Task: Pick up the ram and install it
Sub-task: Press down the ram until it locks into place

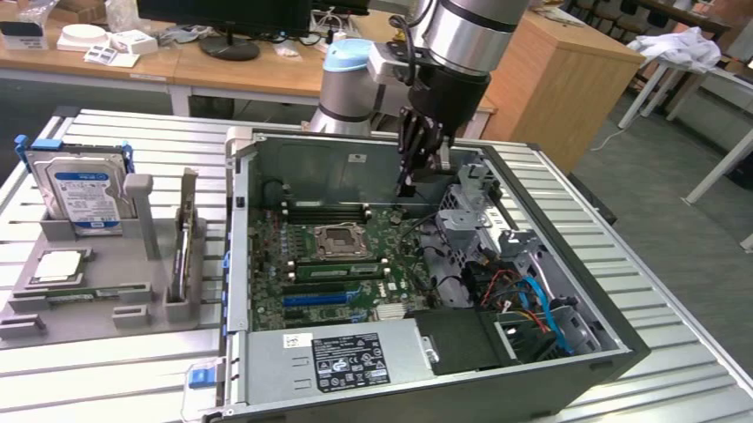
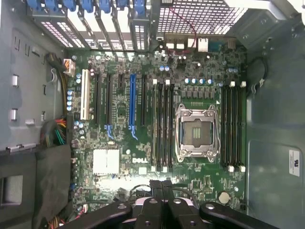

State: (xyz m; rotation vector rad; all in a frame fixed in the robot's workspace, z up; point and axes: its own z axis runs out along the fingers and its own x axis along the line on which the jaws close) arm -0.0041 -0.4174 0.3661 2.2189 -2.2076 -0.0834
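Your gripper [image 1: 408, 187] hangs above the open computer case [image 1: 530, 388], and its fingers [image 2: 156, 191] are pressed together with nothing between them. In the wrist view they sit over the edge of the motherboard [image 2: 209, 186], near the long black slots [image 2: 162, 124]. The ram [image 1: 70, 294] is well apart from the gripper. You'll find it in the grey holder [image 1: 141, 203] on the surface [image 1: 659, 291] at the exterior view's left, just beside the square silver chip [image 1: 59, 264] and near the blue-labelled hard drive [image 1: 83, 189].
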